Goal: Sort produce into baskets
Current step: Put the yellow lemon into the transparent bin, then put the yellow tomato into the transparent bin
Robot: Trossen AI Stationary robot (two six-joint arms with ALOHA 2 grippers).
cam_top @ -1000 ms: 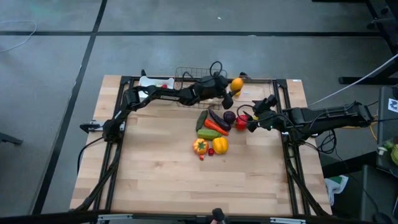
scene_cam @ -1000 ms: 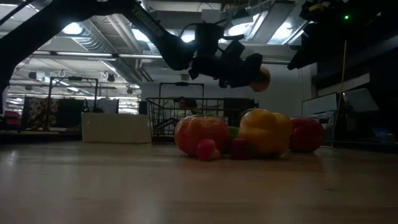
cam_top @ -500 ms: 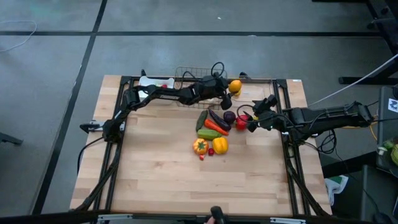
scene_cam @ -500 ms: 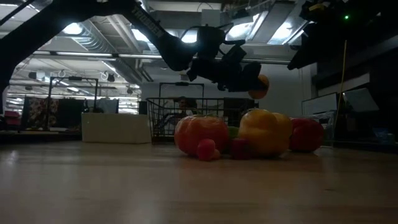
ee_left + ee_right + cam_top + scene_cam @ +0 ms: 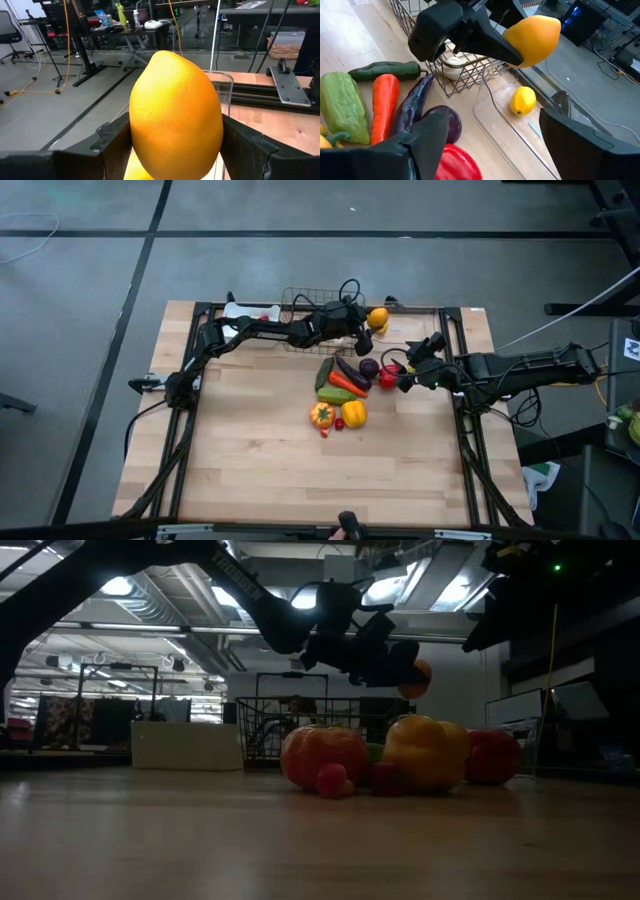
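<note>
Left claw (image 5: 371, 321) clamped on orange (image 5: 379, 317) – held up above clear bin (image 5: 510, 131), lemon (image 5: 523, 100) already inside, drop straight below. Right claw (image 5: 400, 376) spread wide near pile, nothing gripped.

**A workshop room around a pale wooden table**

The table (image 5: 270, 460) is light wood planks framed by black rails. Around it lies a grey concrete floor (image 5: 90, 330) crossed by dark lines. Level across the tabletop, an open industrial ceiling shows ducts and bright lamps (image 5: 118, 586). Past the table edge stand dark workbenches (image 5: 150, 30) holding bottles and small gear, an office chair (image 5: 11, 37) on castors, black stands, and orange cables (image 5: 30, 87) trailing over the floor. A wicker basket (image 5: 286, 49) sits under 1 bench.
</note>
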